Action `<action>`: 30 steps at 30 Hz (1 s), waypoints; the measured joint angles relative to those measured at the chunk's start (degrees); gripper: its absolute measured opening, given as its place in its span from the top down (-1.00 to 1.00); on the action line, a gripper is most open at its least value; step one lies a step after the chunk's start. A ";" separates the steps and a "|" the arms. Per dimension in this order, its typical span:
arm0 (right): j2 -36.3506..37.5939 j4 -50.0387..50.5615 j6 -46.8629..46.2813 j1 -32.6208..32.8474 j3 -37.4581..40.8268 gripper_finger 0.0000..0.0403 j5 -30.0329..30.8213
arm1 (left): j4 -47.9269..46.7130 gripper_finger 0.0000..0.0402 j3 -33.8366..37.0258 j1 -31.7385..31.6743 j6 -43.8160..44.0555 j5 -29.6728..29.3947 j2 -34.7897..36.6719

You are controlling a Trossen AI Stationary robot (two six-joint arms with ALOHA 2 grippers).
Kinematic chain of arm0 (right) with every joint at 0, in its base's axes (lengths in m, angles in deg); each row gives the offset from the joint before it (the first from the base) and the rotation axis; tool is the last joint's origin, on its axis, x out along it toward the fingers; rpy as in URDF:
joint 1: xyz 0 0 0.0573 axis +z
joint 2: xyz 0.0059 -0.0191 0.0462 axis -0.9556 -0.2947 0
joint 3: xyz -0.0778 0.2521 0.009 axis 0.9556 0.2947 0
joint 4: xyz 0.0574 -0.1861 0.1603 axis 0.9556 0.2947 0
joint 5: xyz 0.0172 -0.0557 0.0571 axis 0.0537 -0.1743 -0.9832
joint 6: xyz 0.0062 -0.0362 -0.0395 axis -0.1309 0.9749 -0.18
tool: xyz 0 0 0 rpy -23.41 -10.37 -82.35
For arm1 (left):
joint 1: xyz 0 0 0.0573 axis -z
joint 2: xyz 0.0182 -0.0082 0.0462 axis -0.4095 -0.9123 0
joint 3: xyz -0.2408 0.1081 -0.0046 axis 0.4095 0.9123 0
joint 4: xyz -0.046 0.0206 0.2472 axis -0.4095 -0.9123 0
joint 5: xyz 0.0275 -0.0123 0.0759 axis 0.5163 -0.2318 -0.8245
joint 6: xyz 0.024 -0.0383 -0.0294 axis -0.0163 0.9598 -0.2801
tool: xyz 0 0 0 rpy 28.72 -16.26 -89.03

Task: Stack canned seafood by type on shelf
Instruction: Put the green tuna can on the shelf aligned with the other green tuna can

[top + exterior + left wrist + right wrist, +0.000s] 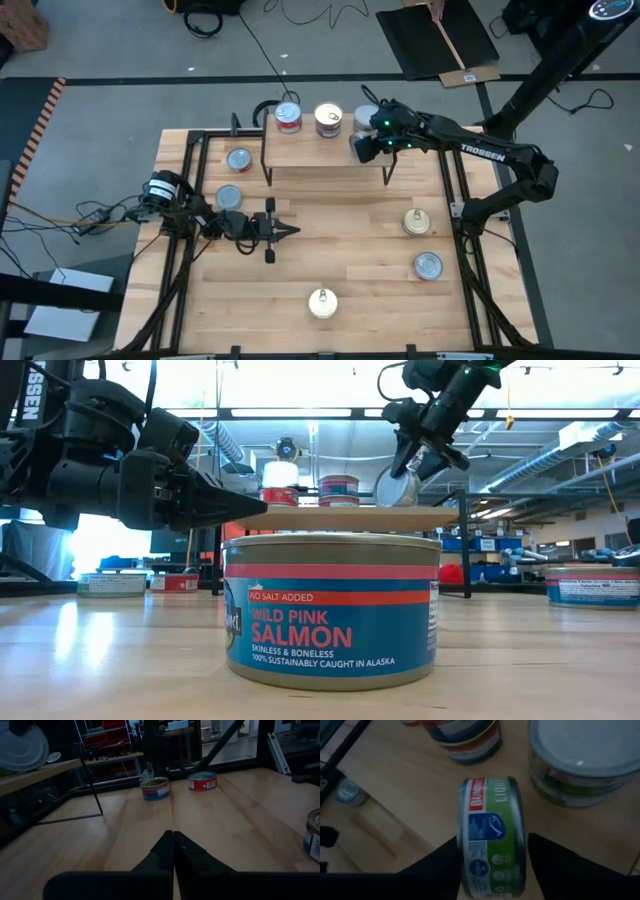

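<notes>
The right gripper (492, 865), jaws opening around a green-labelled can (491, 837) turned on its edge, has it over the shelf (320, 150) near the standing cans (287, 118). The left gripper (288, 231) rests over the bench (350, 240), jaws closed and empty.

The slatted wooden desk (330, 230) carries the shelf (320, 150) and five scattered tins. Several tins (288, 118) stand on the shelf.

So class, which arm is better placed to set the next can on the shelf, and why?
The right. Its gripper already has a green-labelled can on edge over the shelf. The left gripper is empty, fingers together, over the tabletop.
</notes>
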 joint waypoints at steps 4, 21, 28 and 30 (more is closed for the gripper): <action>0.00 -0.09 0.44 -0.06 0.00 -0.21 1.23 | -0.04 0.96 0.00 0.00 0.11 0.00 0.00; 0.22 -1.33 -3.01 -3.36 0.00 0.27 -2.78 | -0.19 0.96 0.00 0.00 0.17 0.00 0.00; -0.04 -2.30 -5.57 -4.50 0.02 0.24 -7.68 | -0.20 0.96 0.00 0.00 0.20 0.00 0.01; -0.40 -2.43 -6.02 -4.89 0.00 0.18 -7.90 | -0.18 0.96 0.00 0.00 0.33 0.00 0.00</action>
